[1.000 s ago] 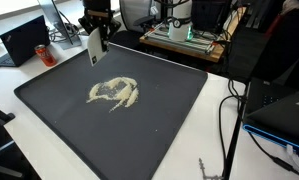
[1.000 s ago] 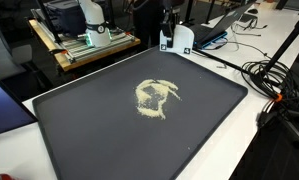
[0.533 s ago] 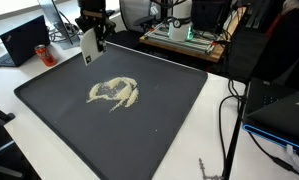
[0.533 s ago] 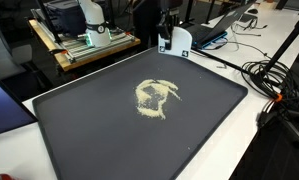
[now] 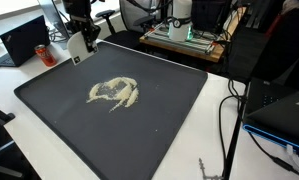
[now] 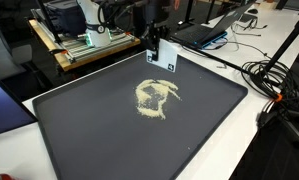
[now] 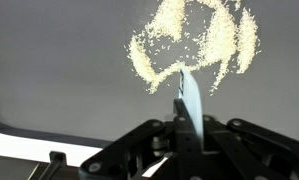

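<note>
My gripper point(image 5: 77, 30) is shut on a thin white card-like scraper point(image 5: 79, 44), also seen in an exterior view point(image 6: 167, 54) and edge-on in the wrist view point(image 7: 189, 98). It hangs above the far edge of a large dark grey mat point(image 5: 159, 120). A pile of pale yellow grains point(image 5: 114, 93) lies spread in a ring near the mat's middle, also in an exterior view point(image 6: 155, 96) and the wrist view point(image 7: 194, 42). The scraper is apart from the grains and off the mat surface.
A black laptop point(image 5: 27, 40) sits beyond the mat's corner. A wooden cart with equipment point(image 6: 84, 40) stands behind the mat. Cables point(image 6: 274, 75) lie on the white table beside it. A dark monitor stand point(image 5: 279, 100) is at the side.
My gripper with the scraper has shifted sideways along the mat's far edge and come down slightly. The grain pile has not moved.
</note>
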`<control>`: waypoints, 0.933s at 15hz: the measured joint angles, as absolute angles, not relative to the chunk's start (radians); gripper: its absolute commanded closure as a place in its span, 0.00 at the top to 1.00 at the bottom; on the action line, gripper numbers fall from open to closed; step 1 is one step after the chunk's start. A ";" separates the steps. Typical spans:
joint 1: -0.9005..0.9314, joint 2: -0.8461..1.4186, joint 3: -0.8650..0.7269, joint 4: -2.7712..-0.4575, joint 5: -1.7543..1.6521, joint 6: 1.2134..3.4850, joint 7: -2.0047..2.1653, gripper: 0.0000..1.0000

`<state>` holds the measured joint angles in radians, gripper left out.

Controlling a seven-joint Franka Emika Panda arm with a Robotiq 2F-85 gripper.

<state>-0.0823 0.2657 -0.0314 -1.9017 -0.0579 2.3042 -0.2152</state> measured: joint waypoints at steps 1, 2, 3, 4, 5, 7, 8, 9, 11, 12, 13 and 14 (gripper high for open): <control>-0.085 0.269 -0.034 -1.893 -0.058 2.282 -0.215 0.01; -0.088 0.273 -0.037 -1.882 -0.058 2.255 -0.215 0.01; -0.090 0.276 -0.039 -1.872 -0.058 2.225 -0.215 0.01; -0.093 0.278 -0.040 -1.862 -0.058 2.195 -0.215 0.01; -0.096 0.282 -0.040 -1.851 -0.054 2.168 -0.215 0.01; -0.106 0.287 -0.040 -1.835 -0.029 2.135 -0.218 0.01; -0.113 0.291 -0.040 -1.828 -0.012 2.126 -0.221 0.01; -0.122 0.296 -0.040 -1.822 0.011 2.122 -0.227 0.01; -0.147 0.309 -0.041 -1.813 0.070 2.122 -0.245 0.01; -0.161 0.317 -0.041 -1.810 0.102 2.122 -0.258 0.01; -0.174 0.325 -0.041 -1.807 0.132 2.123 -0.271 0.01; -0.189 0.334 -0.041 -1.803 0.165 2.123 -0.285 0.01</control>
<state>-0.1890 0.3345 -0.0405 -1.8033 0.1647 2.1229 -0.2849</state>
